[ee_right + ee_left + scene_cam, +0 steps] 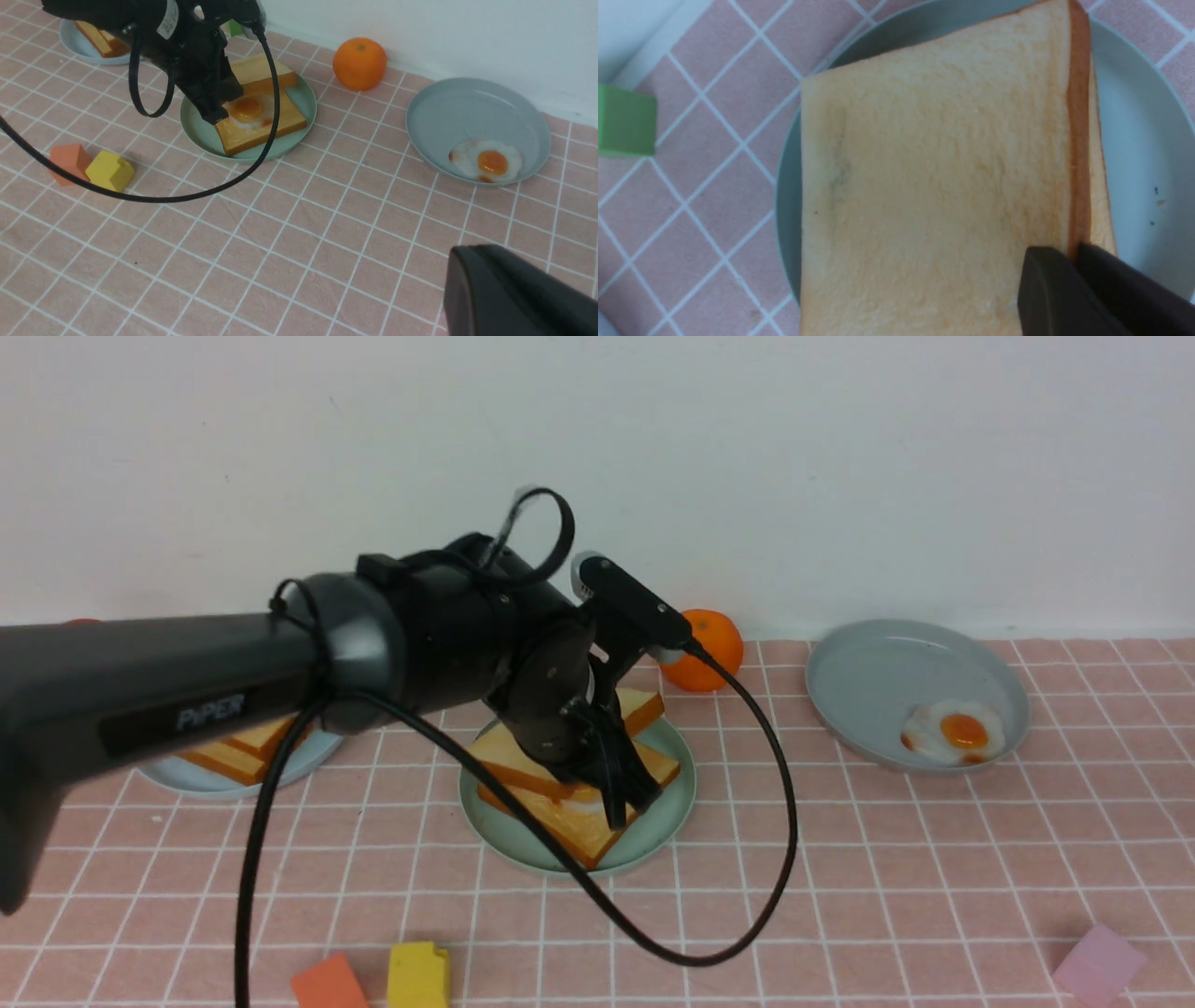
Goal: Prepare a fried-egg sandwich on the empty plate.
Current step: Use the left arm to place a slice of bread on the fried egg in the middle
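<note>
Mid-frame up front, I see one round mint-green plastic plate [670, 821] bearing two golden-brown toast slices [259, 136] and one white fried egg with an orange yolk [249, 111]; my two black claws, left [1080, 275] and right [474, 280], are closed.

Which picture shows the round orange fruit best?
The right wrist view: the whole round orange fruit shows there. The front view shows it partly behind the black robot arm; the left wrist view doesn't show it.
</note>
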